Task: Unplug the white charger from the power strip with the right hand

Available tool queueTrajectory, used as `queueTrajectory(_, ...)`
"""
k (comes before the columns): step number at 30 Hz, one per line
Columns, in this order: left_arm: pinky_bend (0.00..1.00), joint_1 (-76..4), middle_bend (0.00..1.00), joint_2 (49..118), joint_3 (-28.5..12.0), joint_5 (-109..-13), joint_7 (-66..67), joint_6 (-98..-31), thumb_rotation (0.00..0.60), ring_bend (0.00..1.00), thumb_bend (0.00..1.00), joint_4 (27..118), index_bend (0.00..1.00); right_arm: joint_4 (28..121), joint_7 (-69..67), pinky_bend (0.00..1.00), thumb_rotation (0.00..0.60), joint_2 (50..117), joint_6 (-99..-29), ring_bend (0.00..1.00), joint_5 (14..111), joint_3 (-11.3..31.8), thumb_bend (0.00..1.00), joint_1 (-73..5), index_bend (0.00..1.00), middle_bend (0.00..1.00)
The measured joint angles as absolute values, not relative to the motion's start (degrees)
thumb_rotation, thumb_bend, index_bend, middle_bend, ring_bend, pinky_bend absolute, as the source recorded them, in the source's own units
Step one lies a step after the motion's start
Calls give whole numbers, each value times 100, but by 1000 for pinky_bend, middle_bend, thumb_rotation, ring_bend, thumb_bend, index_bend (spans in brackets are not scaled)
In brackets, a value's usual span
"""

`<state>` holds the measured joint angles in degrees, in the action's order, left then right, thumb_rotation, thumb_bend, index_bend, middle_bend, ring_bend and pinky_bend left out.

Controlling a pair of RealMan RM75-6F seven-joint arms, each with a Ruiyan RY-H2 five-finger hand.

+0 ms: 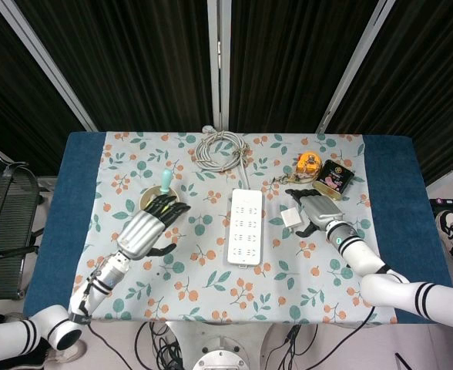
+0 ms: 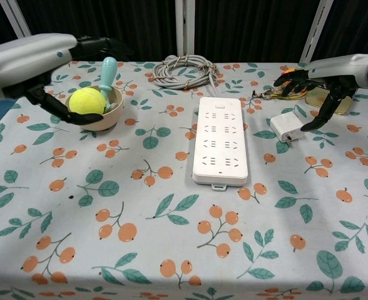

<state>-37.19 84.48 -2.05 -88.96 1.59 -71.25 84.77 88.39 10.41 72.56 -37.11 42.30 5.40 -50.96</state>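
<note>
The white charger lies flat on the tablecloth, unplugged, a little to the right of the white power strip. In the head view the charger sits between the strip and my right hand. My right hand hovers just right of the charger with fingers spread and nothing in it. My left hand is raised at the far left, open, above the bowl. From the head camera, that left hand partly covers the bowl.
A beige bowl holds a tennis ball and a teal-handled tool. A coiled grey cable lies behind the strip. An orange object and a dark tin sit at the back right.
</note>
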Motion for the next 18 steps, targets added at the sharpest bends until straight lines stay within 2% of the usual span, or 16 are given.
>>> queueTrajectory(5, 88, -3412, 123, 8009, -216, -8748, 110, -7351, 600, 57, 213, 8499, 112, 9184, 961, 0, 600, 6961, -4154, 0, 4512, 581, 94, -4889, 0, 14)
queueTrajectory(8, 82, -3145, 123, 7655, -212, -8612, 82, -7562, 600, 57, 211, 8536, 112, 9428, 963, 0, 600, 6762, -4732, 0, 4958, 550, 130, -4622, 0, 51)
queueTrajectory(12, 76, -2685, 123, 7147, -190, -8347, 4, -7898, 600, 57, 211, 8592, 112, 9696, 965, 0, 600, 6473, -5862, 0, 5740, 398, 144, -4048, 0, 63)
queueTrajectory(18, 59, -1893, 123, 6657, -110, -7861, -215, -8326, 600, 57, 211, 8618, 112, 9832, 626, 0, 600, 6074, -7725, 0, 7121, -17, 143, -2699, 0, 56)
